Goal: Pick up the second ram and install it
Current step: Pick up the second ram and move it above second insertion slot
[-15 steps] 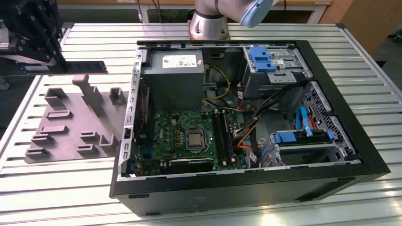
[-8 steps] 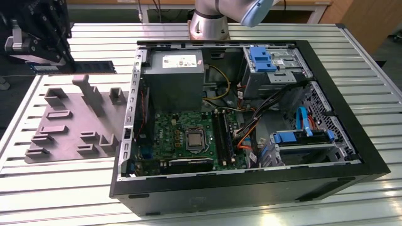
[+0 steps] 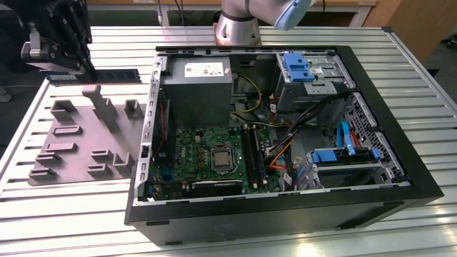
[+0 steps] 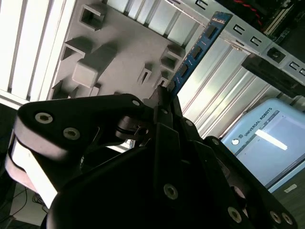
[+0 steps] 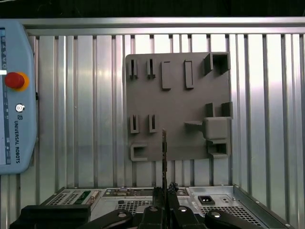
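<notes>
The gripper (image 3: 77,70) is clamping the second ram (image 3: 114,75) near its middle and holding it level in the air. The stick is hanging over the far edge of the grey fixture plate (image 3: 75,142), apart from it, near the tabletop's (image 3: 71,214) far corner on the exterior view's left. In the first wrist view the second ram is showing edge-on, reaching out from between the closed fingers.

**Progress.** Judging from this, the pick-up part is looking complete, since the stick is resting on nothing but the fingers. The installing part is not yet done. The stick is hanging well apart from the open computer case (image 3: 286,214), and the black memory slots (image 3: 250,152) on the motherboard (image 3: 207,155) are lying inside it, towards the case's middle. Whether any slot is already carrying a stick cannot be told.

**Surface and room.** The tabletop is made of ribbed light metal slats. The fixture plate is lying along its edge on the exterior view's left, and the case is taking up the middle and the exterior view's right. The arm's base (image 3: 239,29) is standing at the far edge, just beyond the case. A teach pendant (image 5: 16,95) is lying on the slats beside the fixture plate. Wooden furniture (image 3: 421,24) is standing beyond the tabletop's far corner.
</notes>
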You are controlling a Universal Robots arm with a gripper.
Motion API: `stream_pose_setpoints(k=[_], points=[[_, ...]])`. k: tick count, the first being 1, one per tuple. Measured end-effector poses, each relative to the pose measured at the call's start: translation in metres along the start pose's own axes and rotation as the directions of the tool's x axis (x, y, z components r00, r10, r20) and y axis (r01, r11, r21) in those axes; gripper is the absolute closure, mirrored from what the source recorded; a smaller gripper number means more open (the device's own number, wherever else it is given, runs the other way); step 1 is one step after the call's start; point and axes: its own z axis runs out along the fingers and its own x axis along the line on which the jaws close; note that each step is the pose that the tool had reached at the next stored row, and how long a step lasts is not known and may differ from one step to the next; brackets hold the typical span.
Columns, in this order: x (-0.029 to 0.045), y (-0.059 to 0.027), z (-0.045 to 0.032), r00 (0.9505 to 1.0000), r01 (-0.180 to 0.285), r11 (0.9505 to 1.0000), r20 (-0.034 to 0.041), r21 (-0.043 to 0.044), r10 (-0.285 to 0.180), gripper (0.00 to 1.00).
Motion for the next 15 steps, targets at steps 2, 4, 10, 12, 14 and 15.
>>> stream_pose_setpoints(k=[2, 4, 10, 12, 14, 15], points=[[-0.0001, -0.003, 0.0001, 1.0, 0.0, 1.0, 0.0001, 0.0001, 0.0, 0.86], [-0.0002, -0.0061, 0.0002, 1.0, 0.0, 1.0, 0.0, 0.0001, 0.0, 0.86], [-0.0004, -0.0137, 0.0003, 1.0, 0.0, 1.0, 0.0, 0.0001, 0.0, 0.86], [-0.0005, -0.016, 0.0004, 1.0, 0.0, 1.0, 0.0, 0.0001, 0.0, 0.86], [-0.0005, -0.0179, 0.0006, 1.0, 0.0, 1.0, 0.0, 0.0001, 0.0, 0.86], [-0.0006, -0.0187, 0.0006, 1.0, 0.0, 1.0, 0.0001, 0.0001, 0.0, 0.86]])
